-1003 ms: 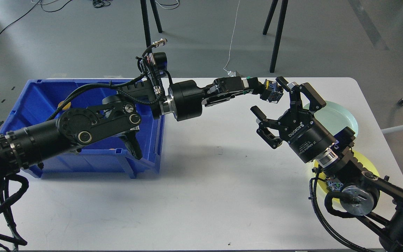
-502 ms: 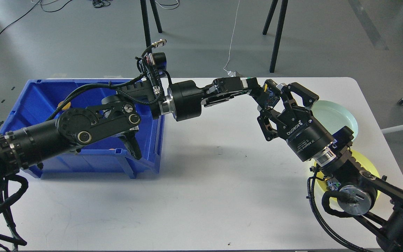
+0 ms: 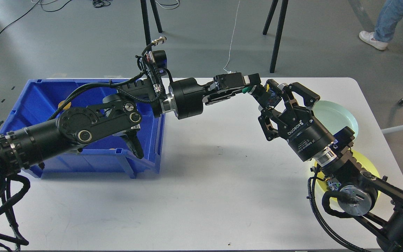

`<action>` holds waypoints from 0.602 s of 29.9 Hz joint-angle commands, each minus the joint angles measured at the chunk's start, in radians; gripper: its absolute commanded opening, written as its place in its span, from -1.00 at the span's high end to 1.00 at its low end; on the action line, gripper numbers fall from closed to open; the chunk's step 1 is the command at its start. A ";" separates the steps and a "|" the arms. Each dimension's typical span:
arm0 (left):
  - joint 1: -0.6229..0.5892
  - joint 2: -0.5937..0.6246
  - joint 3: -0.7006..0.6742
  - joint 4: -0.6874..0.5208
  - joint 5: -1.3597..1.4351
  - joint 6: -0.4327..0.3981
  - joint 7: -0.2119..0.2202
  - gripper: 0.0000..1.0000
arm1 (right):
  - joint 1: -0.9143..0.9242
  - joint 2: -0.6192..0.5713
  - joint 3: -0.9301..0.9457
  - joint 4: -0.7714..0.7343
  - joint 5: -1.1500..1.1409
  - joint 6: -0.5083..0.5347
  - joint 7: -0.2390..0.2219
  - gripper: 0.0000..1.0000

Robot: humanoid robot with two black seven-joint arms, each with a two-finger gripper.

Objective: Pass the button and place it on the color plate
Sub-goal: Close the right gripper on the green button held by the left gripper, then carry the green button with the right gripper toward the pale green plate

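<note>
The button [image 3: 270, 96], a small dark part with yellow and blue bits, is held above the far middle of the white table [image 3: 201, 182]. My right gripper [image 3: 273, 102] is shut on it from the right. My left gripper [image 3: 251, 86] is just left of the button, with its jaws parted and the button's green cap [image 3: 246, 90] showing; it no longer grips the button. A pale cyan plate [image 3: 339, 117] lies behind the right gripper. A yellow plate [image 3: 367, 164] lies nearer and is mostly hidden under the right arm.
A blue bin [image 3: 30, 105] stands at the table's left, partly covered by my left arm, with an orange item [image 3: 64, 104] inside. Black stand legs [image 3: 276, 38] and a person's leg [image 3: 383, 21] are on the floor beyond the table.
The right gripper moved in and shut on the button that the left gripper held. The left gripper then opened and lifted slightly away. A person's leg has appeared at the top right.
</note>
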 commanded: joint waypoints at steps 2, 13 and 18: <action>0.001 0.001 0.001 0.003 -0.001 -0.001 0.000 -0.53 | -0.001 -0.002 0.003 0.000 0.001 -0.002 0.002 0.99; 0.004 0.001 -0.013 0.003 -0.005 -0.001 0.000 -0.57 | -0.055 -0.169 0.164 -0.189 -0.029 -0.040 0.002 0.99; 0.004 0.001 -0.013 0.003 -0.005 -0.001 0.000 -0.58 | -0.030 -0.175 0.158 -0.513 -0.182 -0.092 0.002 0.99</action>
